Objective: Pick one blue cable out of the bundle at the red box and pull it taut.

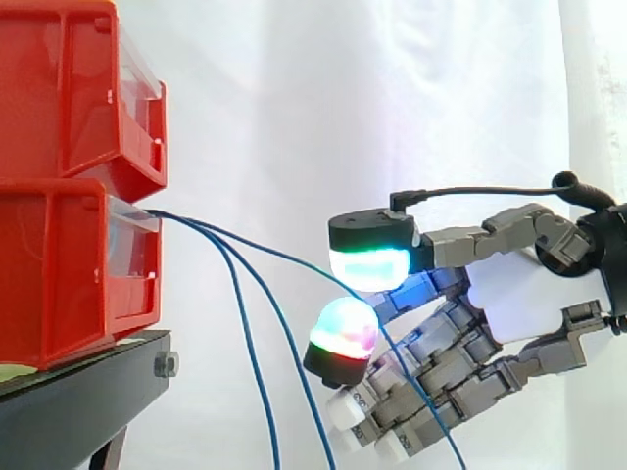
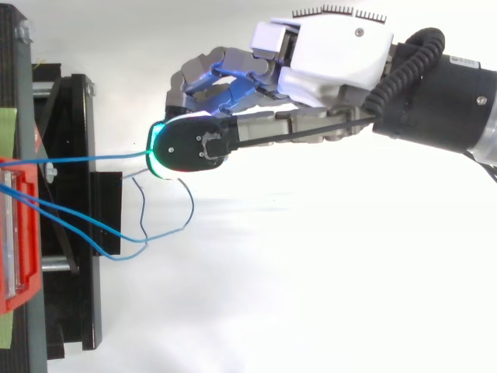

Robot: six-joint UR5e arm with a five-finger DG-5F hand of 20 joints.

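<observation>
My robot hand [image 2: 342,54] pinches 1 blue cable [image 2: 93,158] between thumb and finger pads. It runs almost straight to the red box [image 1: 59,264], so I judge a little more pull is needed.

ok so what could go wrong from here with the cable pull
1. The blue cable looks pinched just between two pad tips of the hand, and so thin a cable could slip out under tension.
2. The slack cables droop close under the pinch. The curled fingers might snag one and drag it along.
3. A hard pull might shift the red box on its stand.
</observation>
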